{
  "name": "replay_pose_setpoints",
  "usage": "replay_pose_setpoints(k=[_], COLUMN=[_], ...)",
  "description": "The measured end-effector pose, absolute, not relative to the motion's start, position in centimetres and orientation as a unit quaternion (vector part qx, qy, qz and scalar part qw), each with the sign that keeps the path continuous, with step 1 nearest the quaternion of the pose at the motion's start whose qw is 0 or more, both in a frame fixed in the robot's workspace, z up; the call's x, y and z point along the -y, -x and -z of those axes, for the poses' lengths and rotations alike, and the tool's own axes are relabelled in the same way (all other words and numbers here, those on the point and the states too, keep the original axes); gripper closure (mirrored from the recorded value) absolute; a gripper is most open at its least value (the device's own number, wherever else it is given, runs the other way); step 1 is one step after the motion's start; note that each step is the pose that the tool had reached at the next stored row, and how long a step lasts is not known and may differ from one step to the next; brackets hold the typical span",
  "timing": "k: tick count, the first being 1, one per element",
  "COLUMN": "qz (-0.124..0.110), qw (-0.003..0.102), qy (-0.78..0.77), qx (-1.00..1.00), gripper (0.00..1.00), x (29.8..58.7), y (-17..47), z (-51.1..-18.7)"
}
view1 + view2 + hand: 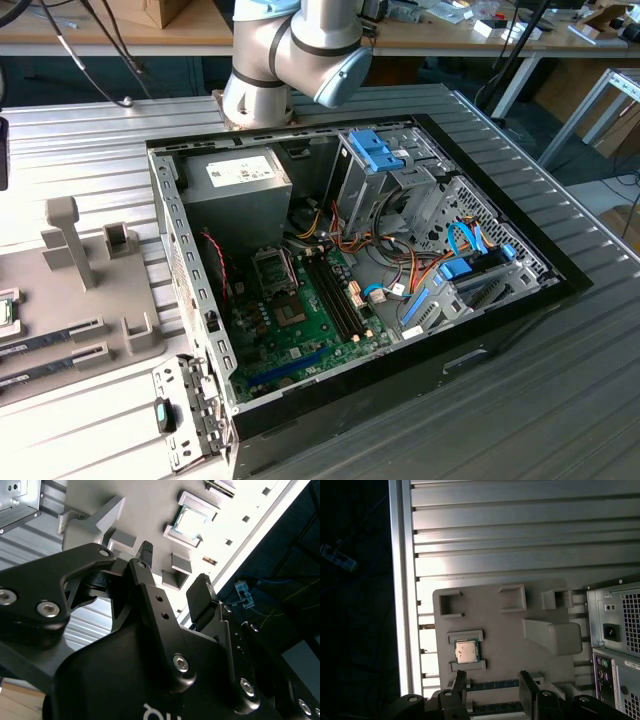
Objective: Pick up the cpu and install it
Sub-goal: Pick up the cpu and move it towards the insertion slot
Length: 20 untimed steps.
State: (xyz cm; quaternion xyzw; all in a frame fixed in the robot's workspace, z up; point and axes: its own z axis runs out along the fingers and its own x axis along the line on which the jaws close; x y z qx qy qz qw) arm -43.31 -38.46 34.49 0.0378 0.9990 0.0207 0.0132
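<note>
Gripper: the gripper point(492, 682) is part open. Its fingers point(459, 680) hold nothing.
Cpu: the cpu point(466, 651) lies flat in a little holder on the gray tray point(485, 620), shiny side up.
Which way: in both wrist views the cpu sits out past the fingertips, not between them. It is closer to one finger than to the other. A gap shows between it and that finger.
Shape: the cpu is square, so it has no long side.
Close by: long memory sticks point(492, 685) lie on the same tray, by the fingers.
Computer: the open computer case point(180, 230) stands just beside the tray.
Job: the cpu looks not picked up yet.
</note>
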Motion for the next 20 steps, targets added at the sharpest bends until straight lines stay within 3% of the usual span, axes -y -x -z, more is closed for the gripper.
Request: replay_pose_setpoints(k=[20], qz=[-0.021], qw=[0.013], qy=[-0.038], qx=[-0.999], gripper=[0.46], x=[38.5], y=[43.4], z=[-33.3])
